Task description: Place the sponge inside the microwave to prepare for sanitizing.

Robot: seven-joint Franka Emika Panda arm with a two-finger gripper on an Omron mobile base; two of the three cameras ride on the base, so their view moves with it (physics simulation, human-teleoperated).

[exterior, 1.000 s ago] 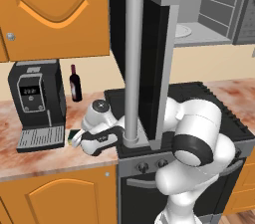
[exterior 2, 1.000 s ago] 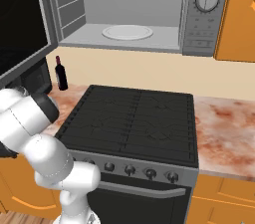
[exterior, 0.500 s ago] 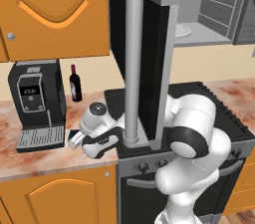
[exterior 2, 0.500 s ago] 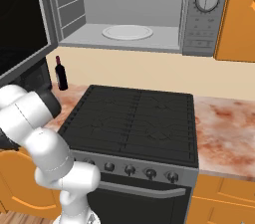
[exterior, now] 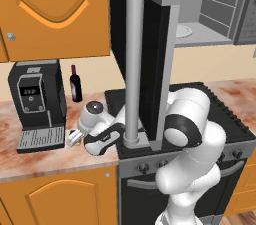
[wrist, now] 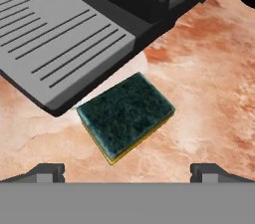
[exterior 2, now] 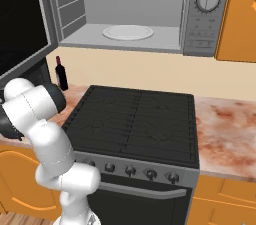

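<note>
Hand view: sponge [wrist: 125, 115] on counter [wrist: 209, 83], just beside coffee machine tray [wrist: 60, 39]

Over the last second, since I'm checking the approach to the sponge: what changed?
The gripper has moved further left over the counter, toward the coffee machine, and lower; the arm's elbow swung left with it. It stands open above the sponge, which lies on the counter at the drip tray's corner, not yet gripped. The microwave stays open, the wine bottle unmoved.

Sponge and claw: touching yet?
Apart. In the hand view the sponge lies flat on the counter beside the coffee machine's tray, with bare counter between it and both claw fingertips.
</note>
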